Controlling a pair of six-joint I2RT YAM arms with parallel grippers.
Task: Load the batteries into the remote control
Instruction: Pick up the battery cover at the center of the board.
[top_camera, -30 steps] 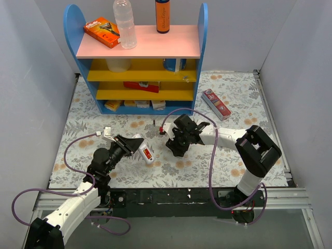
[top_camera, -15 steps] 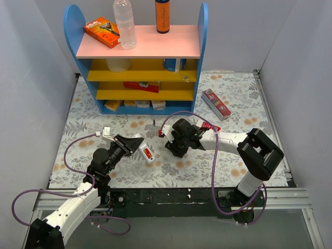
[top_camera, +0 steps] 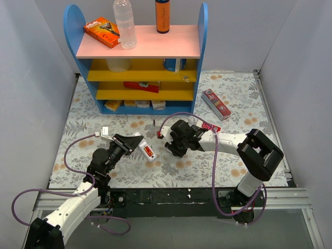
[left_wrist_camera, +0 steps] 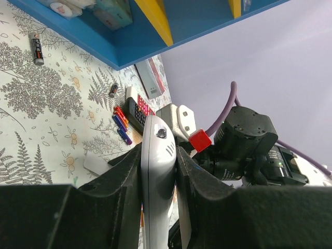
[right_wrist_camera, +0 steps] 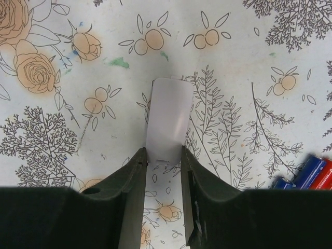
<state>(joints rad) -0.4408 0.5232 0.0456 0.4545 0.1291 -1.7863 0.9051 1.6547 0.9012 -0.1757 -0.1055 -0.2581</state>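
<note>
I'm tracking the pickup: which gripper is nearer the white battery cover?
Right. The right gripper straddles the white battery cover; the left gripper sits off to its left, holding the white remote.

The white remote control (left_wrist_camera: 157, 166) is held lifted, edge-on; red-orange and blue batteries (left_wrist_camera: 121, 123) lie bunched side by side on the floral mat (left_wrist_camera: 52, 104).

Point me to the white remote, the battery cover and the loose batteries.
white remote (left_wrist_camera: 157, 166): left wrist view, on its white casing below the dark dot.
battery cover (right_wrist_camera: 168, 116): right wrist view, middle of the white plate.
batteries (right_wrist_camera: 310, 171): right wrist view, on a blue cell at the lower right.
</note>
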